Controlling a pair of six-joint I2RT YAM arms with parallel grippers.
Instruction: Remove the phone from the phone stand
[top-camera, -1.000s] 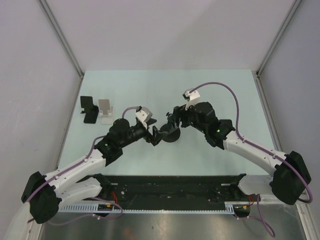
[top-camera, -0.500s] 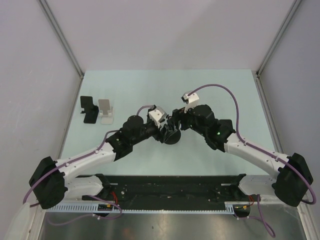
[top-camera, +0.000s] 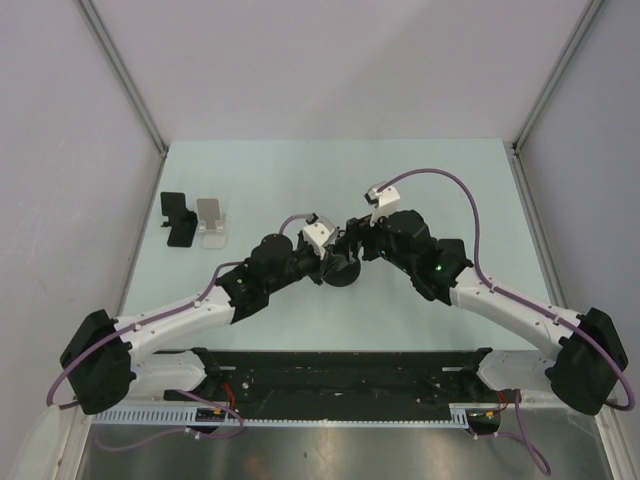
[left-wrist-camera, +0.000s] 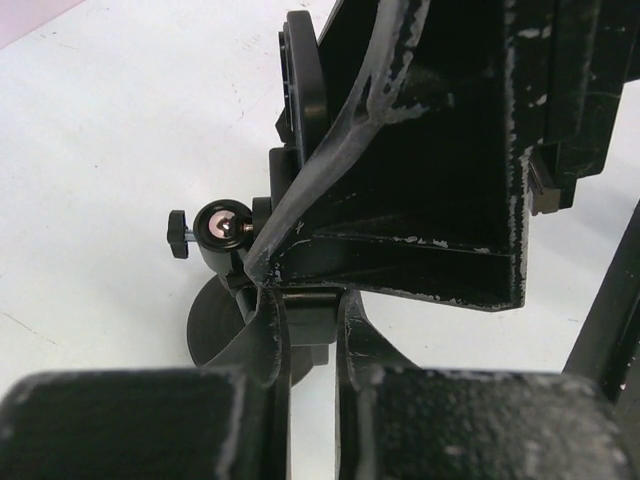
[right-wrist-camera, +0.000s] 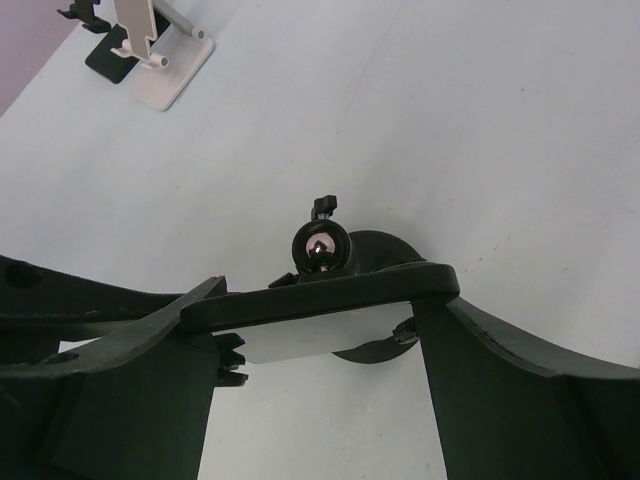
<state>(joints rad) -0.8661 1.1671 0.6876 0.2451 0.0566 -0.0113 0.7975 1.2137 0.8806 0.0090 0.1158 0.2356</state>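
Note:
The phone stand (top-camera: 345, 271) has a round black base and a ball joint (right-wrist-camera: 320, 247), and it stands mid-table. The phone (right-wrist-camera: 320, 318), black-edged with a glossy face, lies crosswise on the stand's cradle. My right gripper (right-wrist-camera: 320, 345) spans the phone's width, one finger pressed against each end. From the left, my left gripper (left-wrist-camera: 310, 310) is closed on a small black block of the stand just under the cradle, beside the ball joint (left-wrist-camera: 222, 227). In the top view both grippers (top-camera: 332, 262) (top-camera: 352, 238) meet over the base and hide the phone.
A black stand (top-camera: 178, 218) and a white stand with a silver plate (top-camera: 211, 222) sit at the table's left edge; the white one (right-wrist-camera: 150, 50) also shows at the top left of the right wrist view. Grey walls close in the table.
My left arm has reached right to the stand, and its jaws have gone from wide open to closed on the stand's lower part. The right gripper has stayed on the phone.

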